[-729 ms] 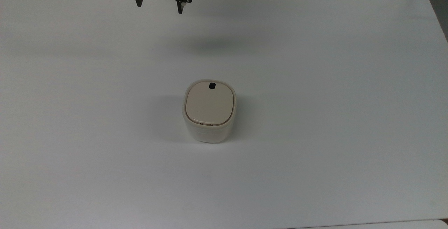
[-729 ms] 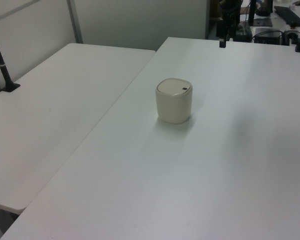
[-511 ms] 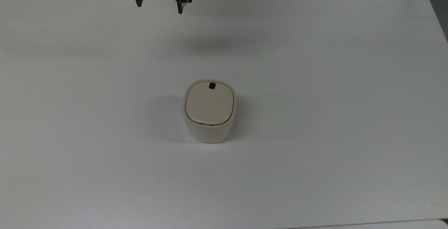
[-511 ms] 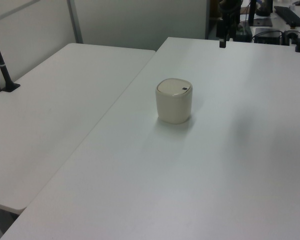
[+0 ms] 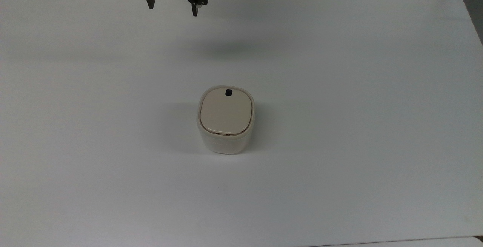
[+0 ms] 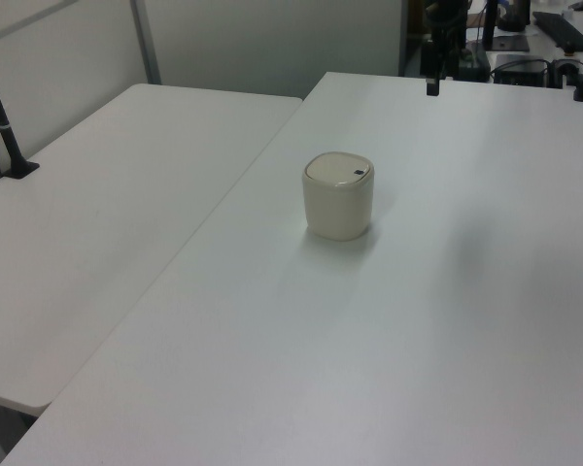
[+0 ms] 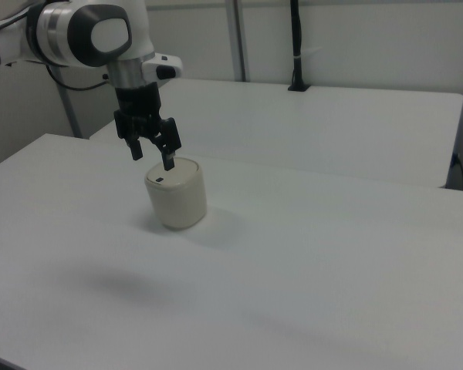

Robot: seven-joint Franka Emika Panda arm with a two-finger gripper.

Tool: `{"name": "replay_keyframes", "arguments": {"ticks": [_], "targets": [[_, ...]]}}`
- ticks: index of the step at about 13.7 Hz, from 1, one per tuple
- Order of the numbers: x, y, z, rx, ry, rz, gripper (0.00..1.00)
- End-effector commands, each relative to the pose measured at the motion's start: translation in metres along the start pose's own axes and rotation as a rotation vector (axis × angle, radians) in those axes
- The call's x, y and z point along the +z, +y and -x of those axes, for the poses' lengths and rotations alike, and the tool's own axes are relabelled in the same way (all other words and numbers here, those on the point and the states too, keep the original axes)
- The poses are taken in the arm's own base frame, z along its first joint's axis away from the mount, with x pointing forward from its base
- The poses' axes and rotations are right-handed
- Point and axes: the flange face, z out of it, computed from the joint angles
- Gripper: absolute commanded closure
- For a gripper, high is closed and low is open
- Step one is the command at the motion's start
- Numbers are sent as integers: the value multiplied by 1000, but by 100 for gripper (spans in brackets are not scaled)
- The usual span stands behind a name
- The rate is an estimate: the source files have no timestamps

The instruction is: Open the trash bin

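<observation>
Near the middle of the white surface (image 5: 339, 88) stands one trash bin (image 5: 225, 120), upright, cream-white body, rounded-square outline. One beige flat lid (image 5: 225, 113) sits flush on top, closed. One small black square button (image 5: 228, 93) at the lid's rim, on the side toward the top view's upper edge. Nothing touches the bin.

One gripper (image 5: 173, 11) hangs at the top view's upper edge, left of centre, well apart from the bin and above the surface. Two black fingers (image 5: 195, 8) point down, spread apart, released, gripping nothing. A soft shadow lies on the surface between gripper and bin.

Left view: bin (image 6: 338, 197) mid-frame, button on the lid edge toward the left view's right. A second white table (image 6: 97, 223) adjoins on the left view's left, one black clamp post (image 6: 5, 126) on its far edge. The gripper is at the far end of the surface, top of frame, as a dark shape; fingers not resolvable there.

Right view: arm (image 7: 92, 35) white with black joints, reaching from the right view's upper left. Gripper (image 7: 152, 156) overlaps the bin (image 7: 176, 193) in the frame, fingers parted, one tip in line with the lid's far rim; contact cannot be told from this angle. One black post (image 7: 296, 46) stands on the table behind.
</observation>
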Motion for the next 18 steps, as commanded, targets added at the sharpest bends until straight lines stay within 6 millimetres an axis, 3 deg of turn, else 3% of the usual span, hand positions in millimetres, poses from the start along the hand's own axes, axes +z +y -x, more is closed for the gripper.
{"name": "replay_keyframes", "arguments": {"ticks": [1,2,4,8,12,16,18], "targets": [[8,-5,-6,-32,-3,0,15],[12,-12,-13,-45,20,-7,50],[23,-25,-30,-46,78,-50,100],[39,-51,-55,-42,184,-112,100],[73,-108,-78,-89,191,-104,100],[112,-138,-94,-70,197,-88,100],[120,-142,-102,-57,222,-91,100]]}}
